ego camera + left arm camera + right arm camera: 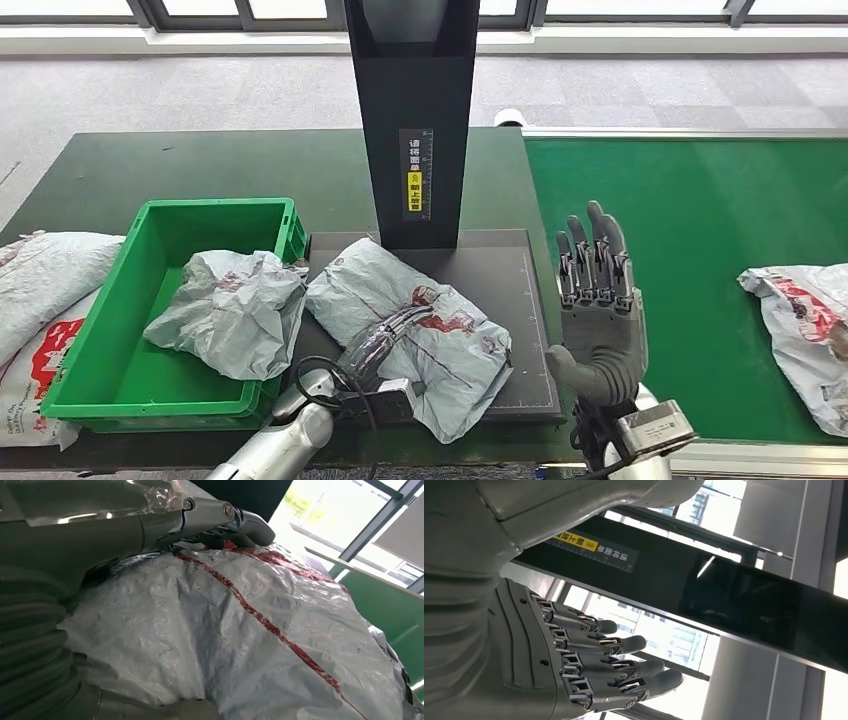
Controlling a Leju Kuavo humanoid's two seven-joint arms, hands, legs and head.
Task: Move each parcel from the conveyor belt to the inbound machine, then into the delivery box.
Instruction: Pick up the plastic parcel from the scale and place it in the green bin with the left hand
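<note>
Green belting covers the conveyor belt [690,230] on the right side of the head view, and one grey parcel with red print [805,335] lies on it near the right edge. Left of the belt stands a dark green table [200,165]. On it sits the inbound machine [500,300], a black flat platform with a tall black post [412,110] rising from its far side; the post carries a label with a yellow patch [415,185], also seen in the right wrist view [594,547]. A green delivery box [110,340] stands just beside the platform on its left, with a crumpled grey parcel [230,310] resting inside against its right wall. Two more grey bags [40,290] lie on the table left of the box. A grey parcel with a red stripe [410,330] lies on the platform, its near corner hanging over the front edge. The left hand [385,345] grips this parcel: in the left wrist view the fingers lie over the top of the crinkled bag [250,630]. The right hand [595,310] is held upright between platform and belt, fingers [624,660] straight, apart and holding nothing.
</note>
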